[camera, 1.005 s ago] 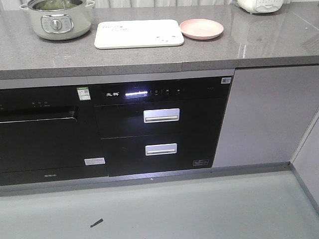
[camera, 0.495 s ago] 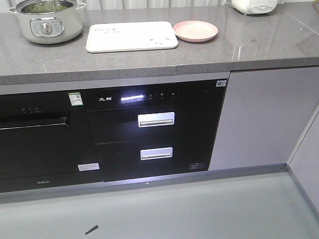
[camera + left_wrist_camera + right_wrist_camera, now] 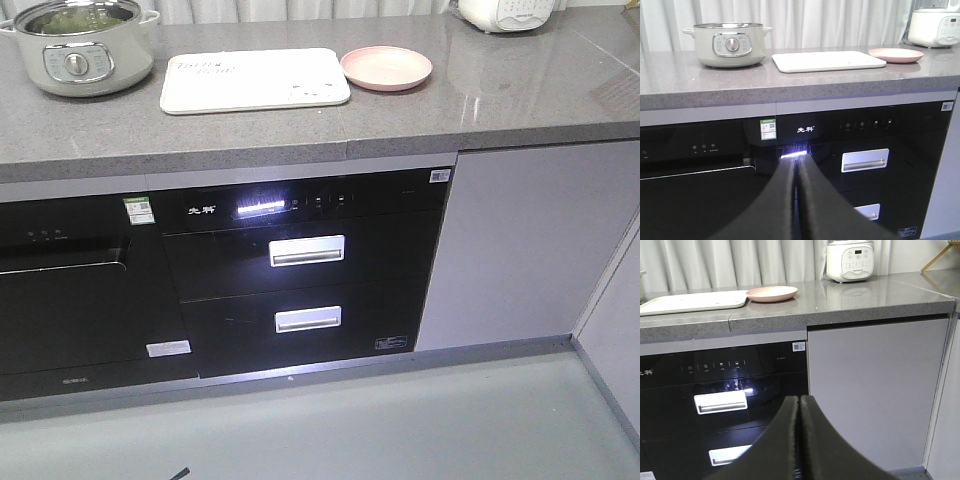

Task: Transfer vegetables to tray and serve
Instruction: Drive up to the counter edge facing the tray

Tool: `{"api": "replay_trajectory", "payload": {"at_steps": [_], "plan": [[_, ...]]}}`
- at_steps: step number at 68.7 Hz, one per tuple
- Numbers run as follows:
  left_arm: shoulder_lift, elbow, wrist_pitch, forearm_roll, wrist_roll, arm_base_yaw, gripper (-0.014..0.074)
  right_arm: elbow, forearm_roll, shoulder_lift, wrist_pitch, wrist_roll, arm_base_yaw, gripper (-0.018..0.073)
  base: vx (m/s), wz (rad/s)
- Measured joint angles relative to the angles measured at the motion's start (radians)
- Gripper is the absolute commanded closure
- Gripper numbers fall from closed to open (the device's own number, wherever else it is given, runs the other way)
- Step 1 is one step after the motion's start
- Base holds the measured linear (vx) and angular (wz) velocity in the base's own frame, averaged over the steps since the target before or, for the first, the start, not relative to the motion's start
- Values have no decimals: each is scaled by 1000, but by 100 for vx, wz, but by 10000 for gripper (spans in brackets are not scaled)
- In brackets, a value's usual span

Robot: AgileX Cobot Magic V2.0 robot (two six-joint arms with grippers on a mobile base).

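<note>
Vegetables (image 3: 78, 17) show green inside the pot (image 3: 82, 62) at the front view's upper left, beside the tray (image 3: 255, 80) and pink plate (image 3: 386, 68), while the left wrist view shows the left claw (image 3: 796, 167) pressed together at bottom centre, and the right wrist view shows the right claw (image 3: 799, 402) likewise pressed together.

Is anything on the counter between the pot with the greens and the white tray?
Nothing visible: only bare grey counter separates the pale green electric pot, greens inside, from the cream rectangular tray. The round pink plate sits beyond the tray. Whether the pot is covered is unclear.
</note>
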Motion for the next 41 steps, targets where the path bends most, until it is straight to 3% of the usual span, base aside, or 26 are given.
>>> {"api": "replay_trajectory", "payload": {"at_steps": [41], "plan": [[0,0,0,0,0,0,602,0,0,0,0,0,0,562,13,3]]}}
